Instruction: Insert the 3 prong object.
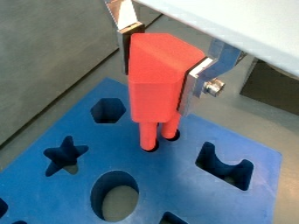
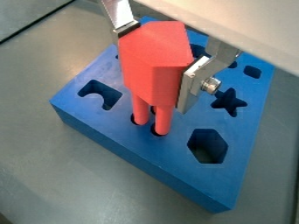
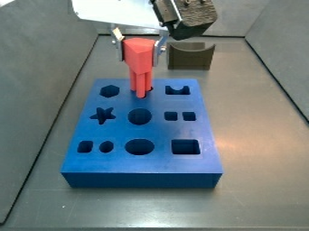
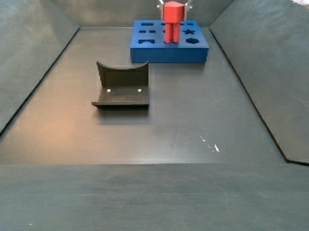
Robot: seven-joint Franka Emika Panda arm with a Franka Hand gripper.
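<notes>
My gripper [image 1: 162,68] is shut on the red 3 prong object [image 1: 156,83], with one silver finger [image 1: 195,86] on each side of its wider upper body. It holds the object upright over the far part of the blue board [image 1: 176,188]. The narrow prongs [image 2: 149,118] point down and their tips are in small round holes in the board's top. The object also shows in both side views [image 3: 140,56] [image 4: 173,16], standing on the board [image 3: 145,164] under the gripper [image 3: 140,41].
The blue board [image 4: 169,52] has several other cutouts, among them a hexagon [image 1: 107,109], a star [image 1: 66,154] and a circle [image 1: 115,194]. A dark olive curved block [image 4: 121,86] lies on the floor apart from the board. Grey walls enclose the floor.
</notes>
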